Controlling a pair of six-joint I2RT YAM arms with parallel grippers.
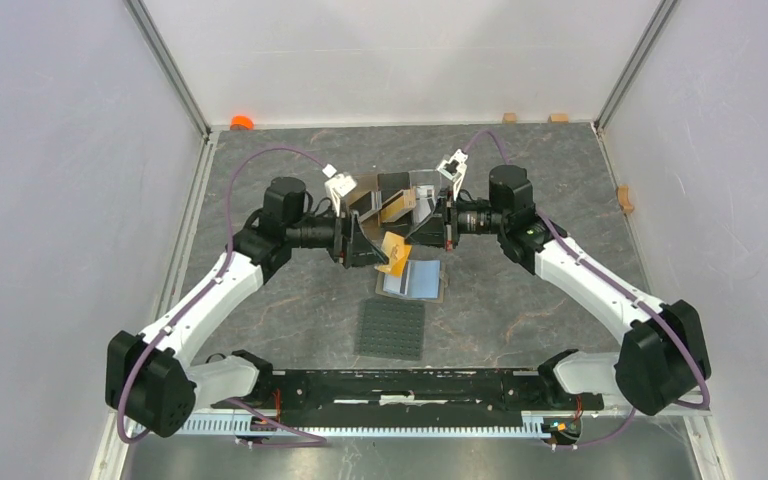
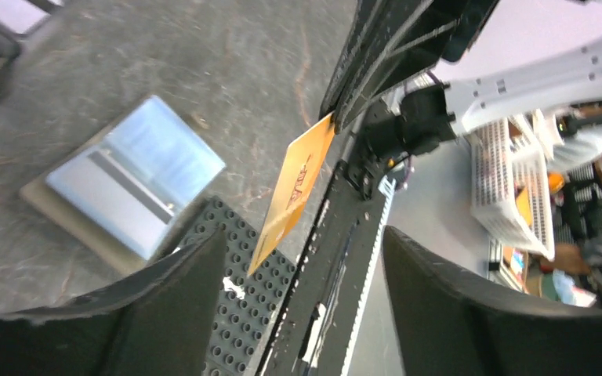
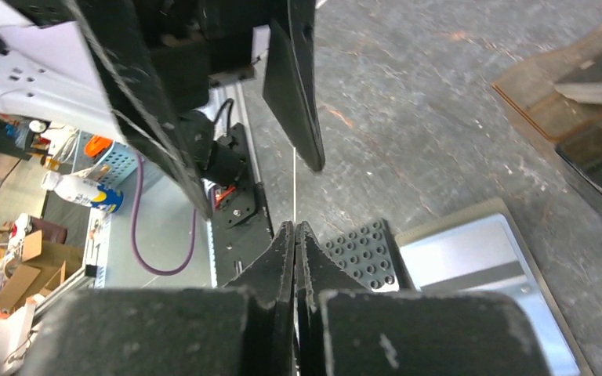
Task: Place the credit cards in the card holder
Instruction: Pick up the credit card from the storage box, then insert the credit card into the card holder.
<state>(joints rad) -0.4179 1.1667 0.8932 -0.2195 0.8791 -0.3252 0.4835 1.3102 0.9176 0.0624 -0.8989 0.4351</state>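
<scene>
My right gripper (image 1: 407, 240) is shut on the gold-orange credit card (image 1: 396, 254) and holds it in the air above the table. The card (image 2: 294, 188) hangs on edge, pinched at its top corner. In the right wrist view it shows only as a thin pale line (image 3: 295, 184) running out from the shut jaws (image 3: 295, 227). My left gripper (image 1: 368, 250) (image 2: 304, 235) faces it, open, a finger on each side of the card without touching it. The card holder (image 1: 412, 280) (image 2: 137, 176) (image 3: 478, 258) lies open on the table just below, shiny pockets up.
A dark grey studded mat (image 1: 392, 328) (image 2: 235, 313) (image 3: 360, 251) lies in front of the holder. A clear stand (image 1: 400, 195) (image 3: 572, 102) with other cards stands behind the grippers. Walls close in the grey table on the left, right and back.
</scene>
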